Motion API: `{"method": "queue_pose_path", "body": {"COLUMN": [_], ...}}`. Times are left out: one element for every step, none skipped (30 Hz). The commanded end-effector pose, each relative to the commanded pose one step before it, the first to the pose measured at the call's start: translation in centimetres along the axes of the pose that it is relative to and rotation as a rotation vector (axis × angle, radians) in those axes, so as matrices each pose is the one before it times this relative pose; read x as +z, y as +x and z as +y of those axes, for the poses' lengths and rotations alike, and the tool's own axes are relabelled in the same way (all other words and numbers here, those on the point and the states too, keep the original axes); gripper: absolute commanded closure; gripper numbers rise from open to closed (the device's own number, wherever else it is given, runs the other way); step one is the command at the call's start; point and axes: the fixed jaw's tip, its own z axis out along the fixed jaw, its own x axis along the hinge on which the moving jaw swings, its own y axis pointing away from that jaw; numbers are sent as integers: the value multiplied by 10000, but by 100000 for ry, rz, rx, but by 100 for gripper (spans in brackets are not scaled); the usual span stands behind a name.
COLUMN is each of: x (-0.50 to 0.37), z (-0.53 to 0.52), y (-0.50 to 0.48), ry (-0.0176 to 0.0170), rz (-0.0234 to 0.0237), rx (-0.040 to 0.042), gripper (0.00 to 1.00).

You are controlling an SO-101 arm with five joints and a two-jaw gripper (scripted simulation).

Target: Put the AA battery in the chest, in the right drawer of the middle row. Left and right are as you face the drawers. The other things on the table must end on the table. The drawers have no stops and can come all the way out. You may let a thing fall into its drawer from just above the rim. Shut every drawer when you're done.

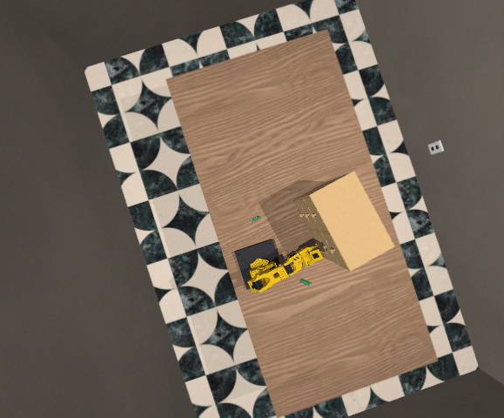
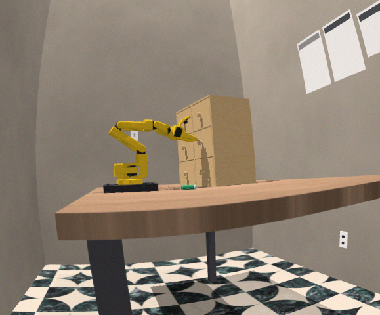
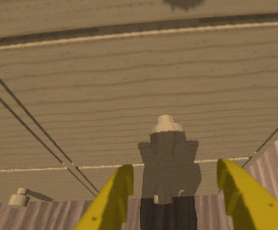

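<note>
A: Right, the yellow arm is reaching out at the wooden chest, and the gripper is lining up on a drawer knob.

B: Which drawer? I'm reading it as the middle row, right column, though the side view is making it hard to be sure.

A: Agreed. The jaws are standing partly apart, narrow-ish, holding nothing, with the knob showing between them and not yet touched.

B: So we're watching the drawer-opening step, I'd say. Next it's needing to ease forward, pinch that knob and pull straight back, gently, since these drawers can come right out.

A: And the AA battery is lying on the table near the arm's black base, well clear of the gripper. A second green item is sitting further off; too small to identify.

B: Around it all, woodgrain tabletop, patterned black-and-cream floor tiles, grey walls, three white sheets hanging up.
</note>
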Motion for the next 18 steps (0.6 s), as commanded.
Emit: {"method": "queue_pose_path", "body": {"x": [6635, 3154, 3160, 3161, 3159, 0, 0, 0, 0, 0, 0, 0, 0, 0, 0, 0, 3154, 0], "z": [-941, 204, 205, 208, 209, 1, -1, 1, -1, 1, -1, 1, -1, 1, 0, 0, 212, 1], "y": [-2070, 379, 482, 581, 685, -1, 1, -1, 1, -1, 1, -1, 1, -1, 0, 0, 787, -1], "ry": [335, -78, -77, -78, -77, 0, 0, 0, 0, 0, 0, 0, 0, 0, 0, 0, -77, 0], "rz": [-1039, -1, 1, -1, 1, -1, 1, -1, 1, -1, 1, -1, 1, -1, 0, 0, 1, -1], "rx": [326, -51, -52, -51, -52, 0, 0, 0, 0, 0, 0, 0, 0, 0, 0, 0, -52, 0], "gripper": [79, 79, 79, 79, 79, 79, 79, 79, 79, 79, 79, 79, 79, 79, 79, 79, 79, 79]}}
